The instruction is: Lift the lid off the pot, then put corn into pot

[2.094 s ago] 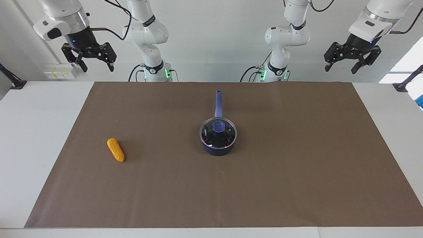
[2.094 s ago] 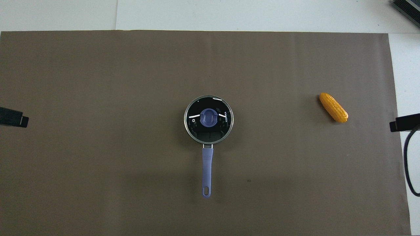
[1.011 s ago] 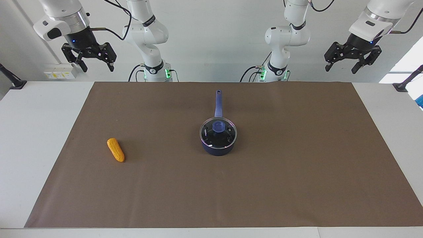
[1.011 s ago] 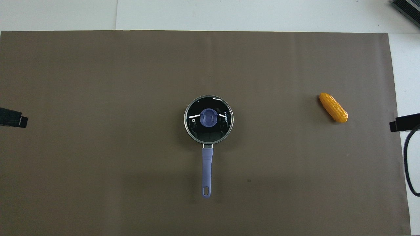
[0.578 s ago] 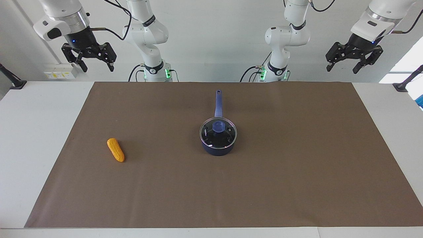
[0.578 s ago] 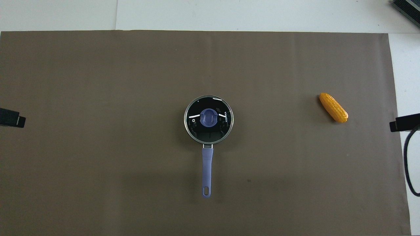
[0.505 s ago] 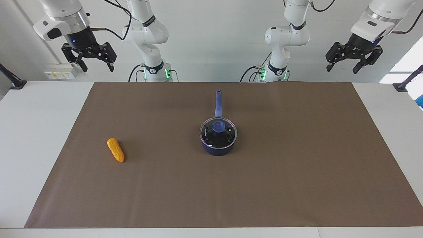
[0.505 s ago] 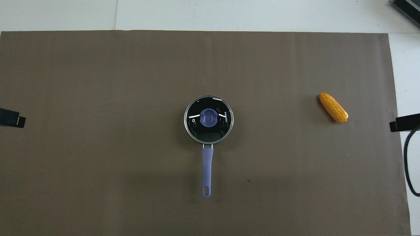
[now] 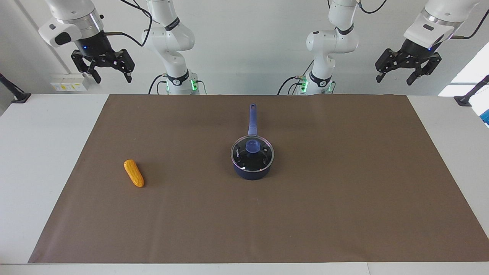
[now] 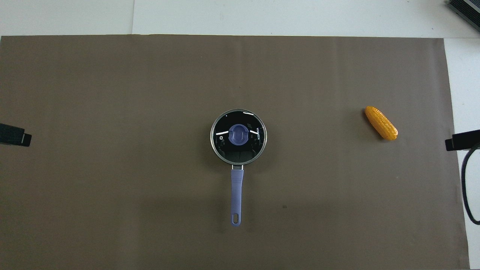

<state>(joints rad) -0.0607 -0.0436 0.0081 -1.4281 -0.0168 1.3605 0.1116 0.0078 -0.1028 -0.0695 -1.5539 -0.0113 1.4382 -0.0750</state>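
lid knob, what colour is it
The lid knob is light periwinkle blue, matching the pot handle; it shows best in the overhead view.

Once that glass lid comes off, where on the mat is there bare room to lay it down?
The widest bare stretch runs from the pot to the left arm's end of the brown mat. Between the pot and the corn is bare too. Nowhere is crowded.

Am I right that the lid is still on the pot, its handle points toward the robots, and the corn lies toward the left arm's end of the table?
Not quite. The lid is on the pot, handle toward the robots, but the corn lies toward the right arm's end of the table, as the facing view shows.
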